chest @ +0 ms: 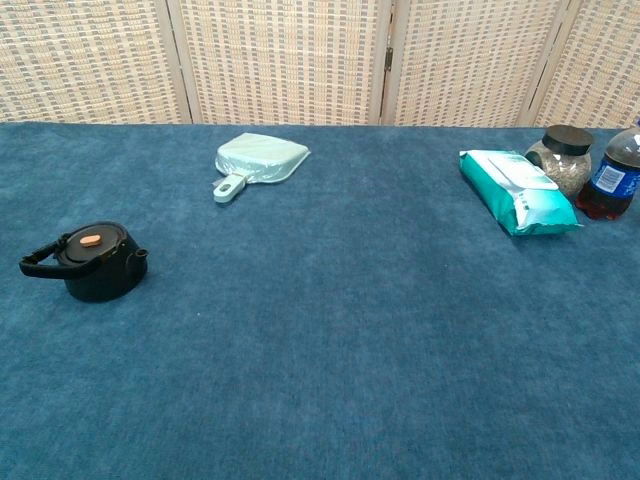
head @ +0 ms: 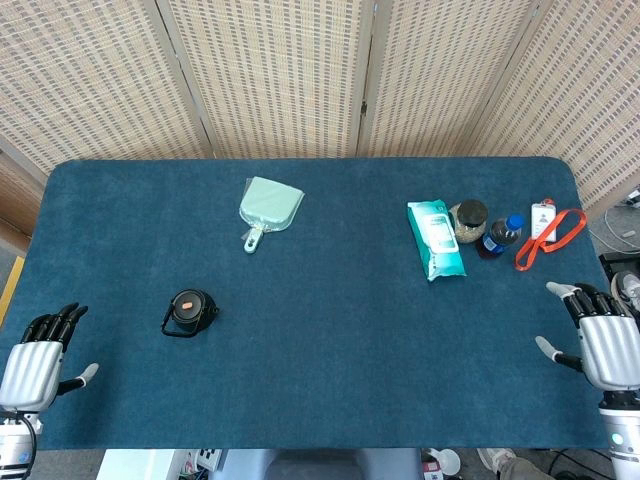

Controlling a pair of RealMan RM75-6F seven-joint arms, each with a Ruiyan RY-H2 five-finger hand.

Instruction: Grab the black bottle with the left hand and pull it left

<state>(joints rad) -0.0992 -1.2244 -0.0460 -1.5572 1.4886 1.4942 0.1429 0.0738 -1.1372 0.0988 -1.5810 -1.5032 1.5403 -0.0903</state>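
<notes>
The black bottle (head: 190, 311) is a squat, round black vessel with a handle loop and an orange spot on its lid, standing on the blue table cloth (head: 330, 330) left of centre; the chest view shows this black bottle (chest: 93, 262) at the far left. My left hand (head: 42, 354) is held above the table's near left corner, fingers apart and holding nothing, well to the left of the bottle. At the near right edge my right hand (head: 598, 338) is likewise open and empty. Neither hand appears in the chest view.
A pale green dustpan (head: 268, 208) lies at the back centre. At the back right are a wet-wipes pack (head: 435, 238), a small jar (head: 468, 221), a blue-capped bottle (head: 500, 236) and a white tag on an orange lanyard (head: 551, 231). A woven screen (head: 300, 70) stands behind.
</notes>
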